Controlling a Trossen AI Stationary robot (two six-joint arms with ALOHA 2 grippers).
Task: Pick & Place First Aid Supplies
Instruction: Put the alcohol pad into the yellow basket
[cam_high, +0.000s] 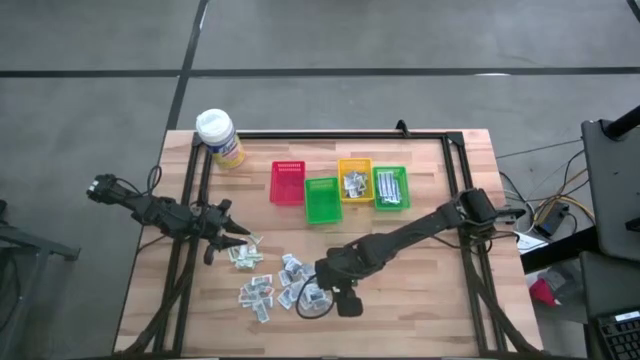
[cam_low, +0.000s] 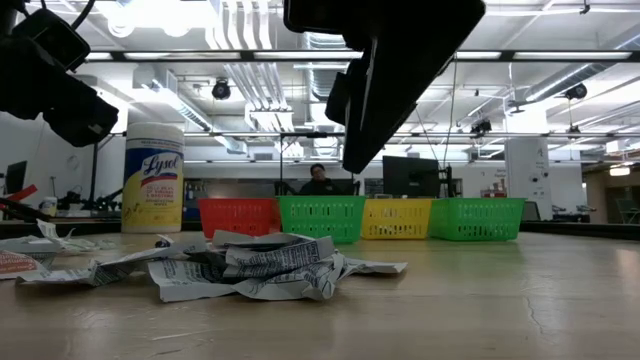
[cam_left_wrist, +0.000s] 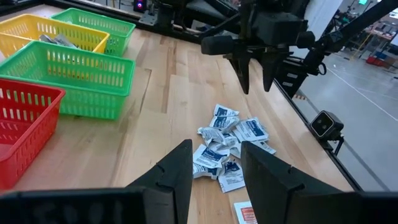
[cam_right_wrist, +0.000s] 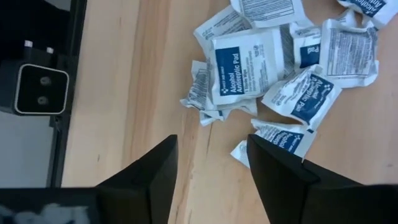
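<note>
The first aid supplies (cam_high: 272, 282) are small white packets with blue print, lying in a loose heap on the wooden table near its front edge; in the right wrist view the packets (cam_right_wrist: 261, 62) lie flat and partly overlap. My right gripper (cam_left_wrist: 256, 73) hangs open just above the heap's right side, fingers pointing steeply down, nothing between them (cam_right_wrist: 211, 168). My left gripper (cam_left_wrist: 217, 180) stands open at the heap's left, well above the table, holding nothing (cam_high: 236, 240). More packets lie in the yellow bin (cam_high: 355, 180) and the right-hand green bin (cam_high: 390, 188).
Four small bins stand in a row behind the heap: a red bin (cam_high: 288, 182), a green bin (cam_high: 322, 200), then the yellow and the second green one. A Lysol canister (cam_high: 218, 137) stands at the far left corner. A small black camera (cam_right_wrist: 40, 90) sits at the table's near edge.
</note>
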